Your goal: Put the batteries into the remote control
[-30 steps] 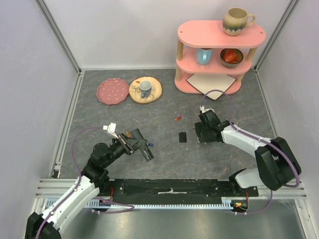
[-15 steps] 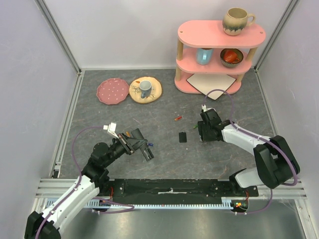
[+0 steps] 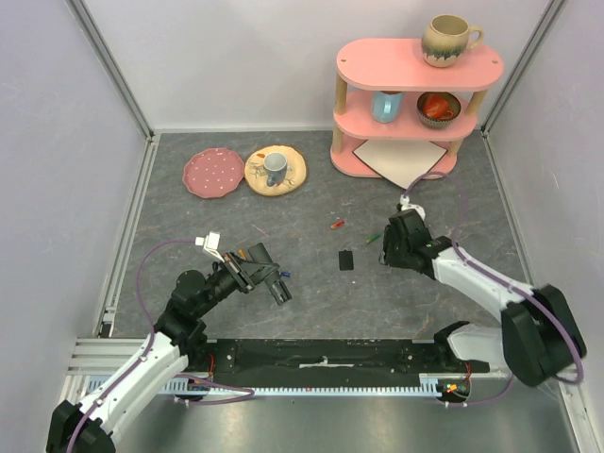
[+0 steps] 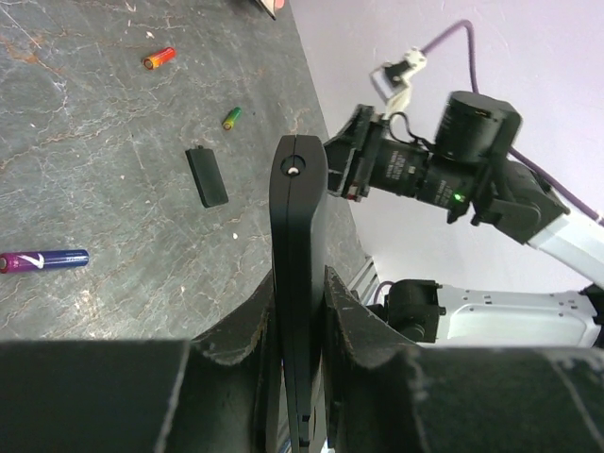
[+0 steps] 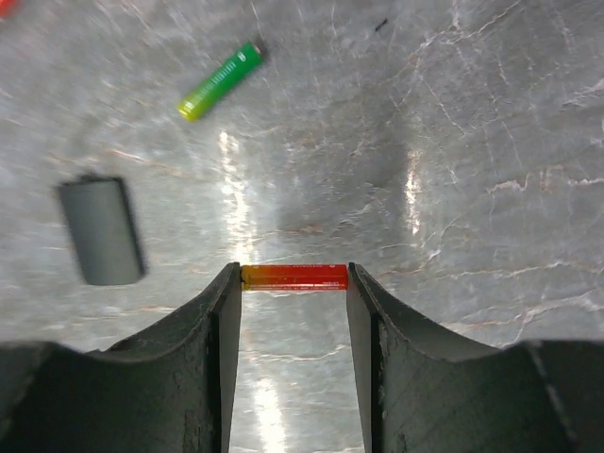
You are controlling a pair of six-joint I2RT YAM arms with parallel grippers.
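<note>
The remote control [image 4: 298, 217], a slim black bar seen edge-on from my left wrist camera, stands clamped between the narrow-set fingers of the left gripper [image 4: 300, 311], raised above the near left of the grey table [image 3: 311, 189]. Across from it, my right gripper [image 5: 293, 279] has its jaws partly closed on a red battery [image 5: 293, 276], pinched end to end, one tip against each finger, over the middle of the table.

Four more batteries lie loose on the surface. A green battery [image 5: 221, 80] rests just beyond the right gripper, an orange-and-red battery [image 4: 159, 58] a little farther back and to the left, and a blue battery [image 4: 44, 260] and an orange one sit close beside the left gripper. A small dark rectangular cover [image 3: 346, 260] lies flat between the two arms, apart from all the batteries.

At the far right stands a pink shelf [image 3: 415, 94] with a mug [image 3: 449, 40] on top. At the far left lie a pink plate [image 3: 213, 173] and a yellow plate [image 3: 293, 170], the latter carrying a cup [image 3: 275, 166].
</note>
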